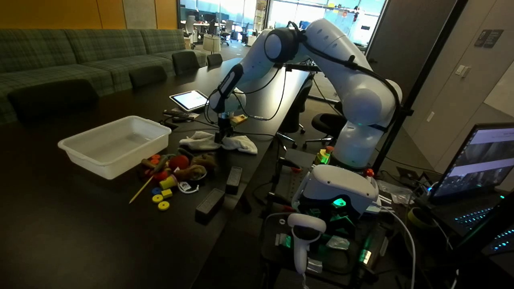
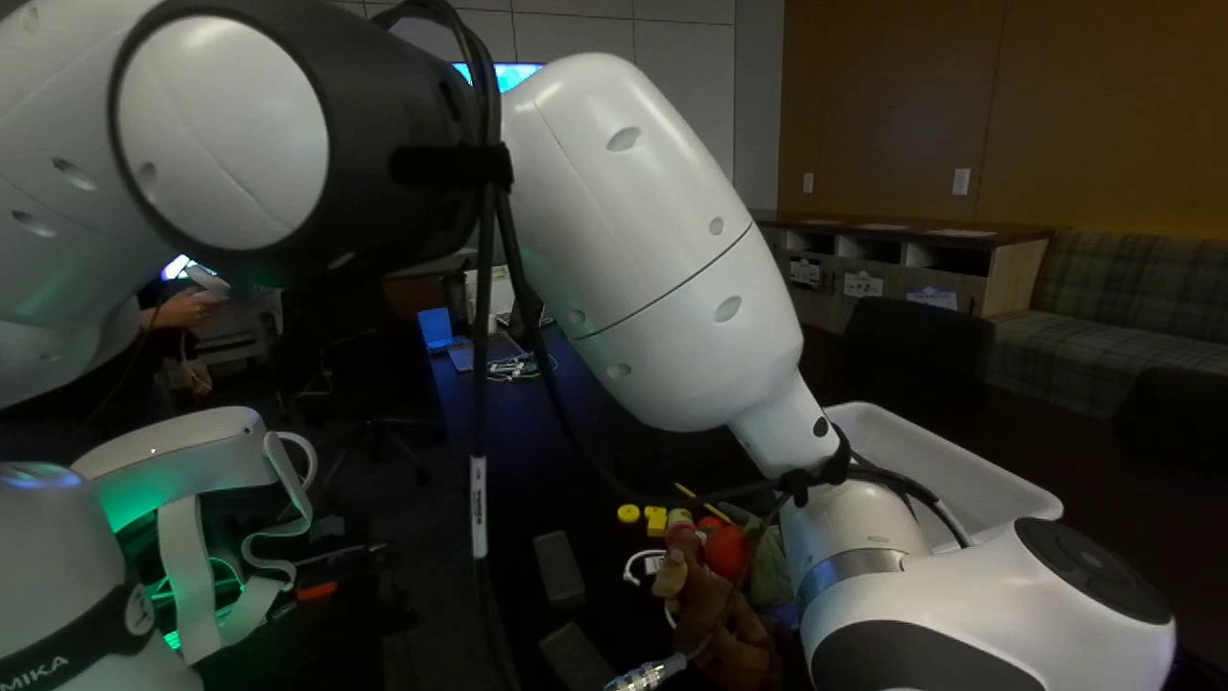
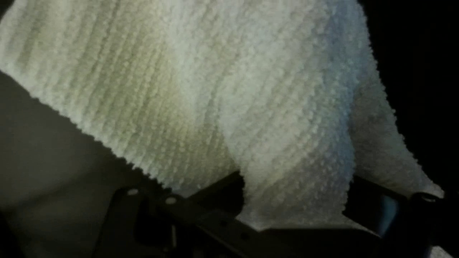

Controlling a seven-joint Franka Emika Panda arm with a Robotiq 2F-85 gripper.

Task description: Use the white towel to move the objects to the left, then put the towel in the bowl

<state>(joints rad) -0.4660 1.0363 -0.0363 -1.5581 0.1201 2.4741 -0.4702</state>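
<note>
The white towel (image 1: 243, 144) lies bunched on the dark table in an exterior view. My gripper (image 1: 222, 136) points down into its middle. In the wrist view a fold of the towel (image 3: 287, 107) lies loose between the two black fingers (image 3: 296, 195); the fingertips are partly hidden by the cloth. The objects lie in a pile nearer that camera: a red ball (image 1: 178, 162), a brown soft toy (image 1: 188, 173), a yellow cup (image 1: 168, 182), yellow rings (image 1: 163, 206) and a yellow stick (image 1: 140, 190). A white tub (image 1: 138, 155) stands beside the pile; no other bowl shows. The arm hides the gripper and towel in an exterior view (image 2: 959, 614).
Two dark grey blocks (image 1: 234, 180) (image 1: 210, 204) lie by the table's edge. A tablet (image 1: 189, 100), cables and a small yellow item (image 1: 239, 119) lie beyond the gripper. A cable hangs from the arm.
</note>
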